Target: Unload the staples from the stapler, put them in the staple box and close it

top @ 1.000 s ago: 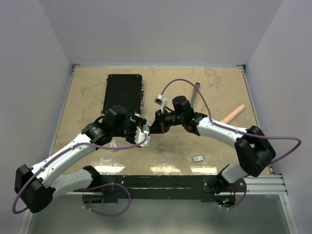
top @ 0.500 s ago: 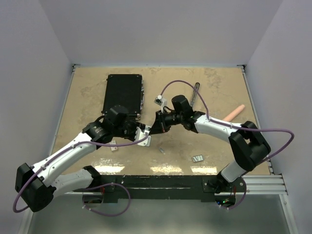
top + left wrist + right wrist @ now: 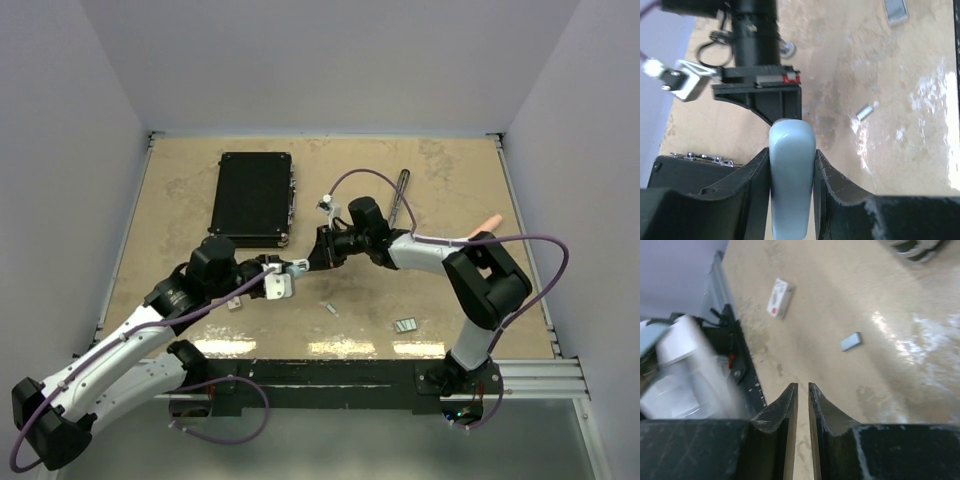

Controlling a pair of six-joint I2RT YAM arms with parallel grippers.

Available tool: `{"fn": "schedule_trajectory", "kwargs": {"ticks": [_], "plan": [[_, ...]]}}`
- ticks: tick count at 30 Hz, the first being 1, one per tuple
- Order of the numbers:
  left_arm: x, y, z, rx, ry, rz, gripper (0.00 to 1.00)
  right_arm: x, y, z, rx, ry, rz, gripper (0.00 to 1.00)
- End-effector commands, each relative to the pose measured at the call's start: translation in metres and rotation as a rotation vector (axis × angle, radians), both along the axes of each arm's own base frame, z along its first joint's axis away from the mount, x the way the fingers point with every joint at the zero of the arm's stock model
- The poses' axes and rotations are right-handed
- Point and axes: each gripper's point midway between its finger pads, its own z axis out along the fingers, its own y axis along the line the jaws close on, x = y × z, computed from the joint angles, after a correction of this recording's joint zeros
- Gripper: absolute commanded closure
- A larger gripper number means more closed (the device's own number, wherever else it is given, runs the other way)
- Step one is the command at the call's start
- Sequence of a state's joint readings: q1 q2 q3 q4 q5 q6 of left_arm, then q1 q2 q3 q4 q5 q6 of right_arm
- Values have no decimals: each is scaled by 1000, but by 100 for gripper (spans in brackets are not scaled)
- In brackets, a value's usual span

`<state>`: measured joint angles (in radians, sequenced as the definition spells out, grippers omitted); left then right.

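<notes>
Closed the left gripper (image 3: 791, 152) on a pale grey piece (image 3: 791, 192). Leaves staples (image 3: 330, 309) loose on the desk (image 3: 180, 200) midway, so unloading looks underway. Keeps the right gripper (image 3: 803, 387) nearly closed, seemingly empty, stapler (image 3: 400, 195) lying beyond.

We look down on a mottled tan tabletop (image 3: 180, 210). On it lie a black case (image 3: 252, 195) at the far left and a stapler rail (image 3: 400, 192) at the far centre. A pink cylinder (image 3: 489, 223) (mostly hidden by an arm) lies at the right. Toward the front are a white tile (image 3: 234, 306), a staple block (image 3: 330, 309) and, well apart from it, a staple strip (image 3: 405, 325).
</notes>
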<state>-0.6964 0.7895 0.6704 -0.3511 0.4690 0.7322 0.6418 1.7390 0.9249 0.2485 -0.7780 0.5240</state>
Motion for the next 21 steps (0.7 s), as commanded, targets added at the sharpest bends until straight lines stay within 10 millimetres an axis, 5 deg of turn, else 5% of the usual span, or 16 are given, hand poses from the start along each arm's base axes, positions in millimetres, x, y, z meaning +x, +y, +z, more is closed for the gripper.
{"fn": "schedule_trajectory", "kwargs": {"ticks": [1,3,7,9,10,12,14,15,21], "plan": [[3,-14,62,-311,-27,67,100,33,2,1,3,-59,-110,81],[-2,-16,80,-407,-46,53,100,35,4,-4,-1,-52,-110,82],[-4,-16,81,-463,-34,58,100,34,3,-10,-13,-41,-108,80],[1,-16,74,-427,-13,83,100,34,-1,5,-5,-74,-132,78],[4,-14,71,-412,-10,103,100,35,-7,9,-11,-86,-164,69],[6,-14,62,-380,9,116,100,34,-14,45,41,-143,-209,60],[7,-12,57,-370,17,127,100,37,-24,58,36,-161,-292,48],[7,-12,56,-368,19,127,100,36,-29,84,75,-208,-316,45],[7,-11,54,-362,22,136,100,21,-40,132,172,-278,-333,26]]}}
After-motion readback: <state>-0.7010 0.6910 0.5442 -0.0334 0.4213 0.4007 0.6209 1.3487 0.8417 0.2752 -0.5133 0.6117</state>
